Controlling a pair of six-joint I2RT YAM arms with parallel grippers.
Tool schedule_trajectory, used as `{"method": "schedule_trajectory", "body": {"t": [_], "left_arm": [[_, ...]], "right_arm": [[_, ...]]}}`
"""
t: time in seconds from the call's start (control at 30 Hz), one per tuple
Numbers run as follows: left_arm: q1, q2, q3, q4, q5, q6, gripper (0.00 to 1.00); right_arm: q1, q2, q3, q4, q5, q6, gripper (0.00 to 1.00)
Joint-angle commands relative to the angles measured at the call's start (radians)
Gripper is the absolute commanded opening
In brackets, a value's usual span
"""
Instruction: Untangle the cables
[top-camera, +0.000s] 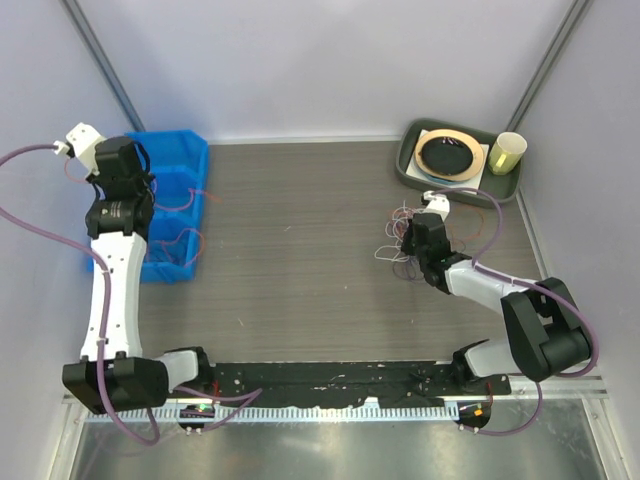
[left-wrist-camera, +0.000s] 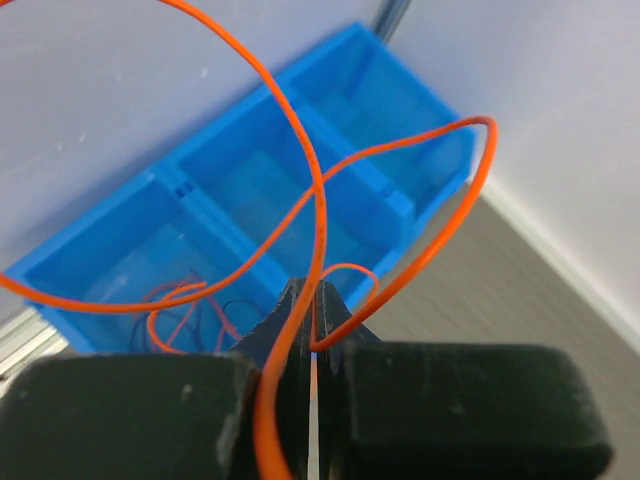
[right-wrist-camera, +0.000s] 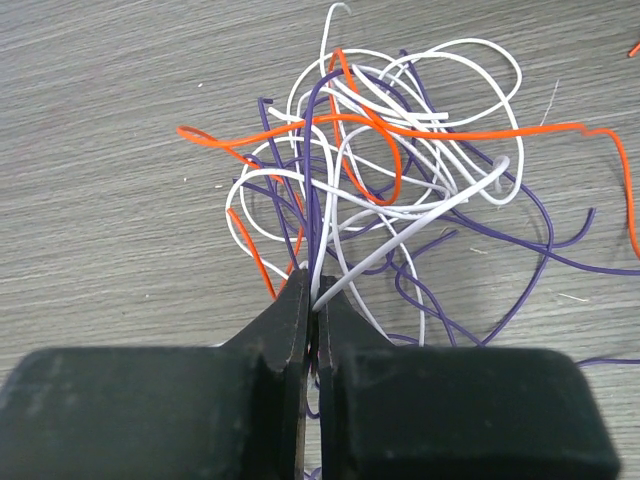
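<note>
Holding one orange cable (left-wrist-camera: 300, 130) pinched between fully closed jaws, the left gripper (left-wrist-camera: 312, 300) hangs over the blue bin (left-wrist-camera: 240, 170) at the far left corner, probably to drop this freed strand there. The right gripper (right-wrist-camera: 312, 290), also closed, pinches white and purple strands of the tangle (right-wrist-camera: 390, 170), which lies on the counter toward the far right corner, likely to draw another strand out.

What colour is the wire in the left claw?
Orange-red. The wire in the left gripper shows best in the left wrist view.
</note>
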Motion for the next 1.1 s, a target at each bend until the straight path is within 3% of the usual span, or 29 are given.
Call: {"method": "schedule_trajectory", "body": {"t": [0.0, 0.43, 0.87, 0.93, 0.97, 1.03, 1.07], "left_arm": [[0.060, -0.031, -0.094, 0.024, 0.043, -0.024, 0.00], [0.220, 0.100, -0.194, 0.106, 0.113, 0.012, 0.00], [0.234, 0.191, -0.355, 0.192, 0.181, 0.008, 0.01], [0.235, 0.203, -0.353, 0.184, 0.183, 0.007, 0.10], [0.235, 0.214, -0.350, 0.164, 0.178, 0.001, 0.23], [0.235, 0.216, -0.346, 0.149, 0.176, -0.019, 0.38], [0.235, 0.209, -0.344, 0.124, 0.178, -0.034, 0.57]], "right_arm": [[0.006, -0.004, 0.028, 0.033, -0.030, -0.010, 0.06], [0.003, 0.002, 0.017, 0.025, -0.022, -0.001, 0.06], [0.004, 0.012, 0.032, 0.007, -0.017, 0.013, 0.06], [0.004, 0.013, 0.031, 0.007, -0.019, 0.014, 0.06], [0.004, 0.013, 0.032, 0.005, -0.020, 0.013, 0.06], [0.004, 0.015, 0.029, 0.007, -0.028, 0.019, 0.06], [0.004, 0.015, 0.028, 0.010, -0.031, 0.019, 0.06]]}}
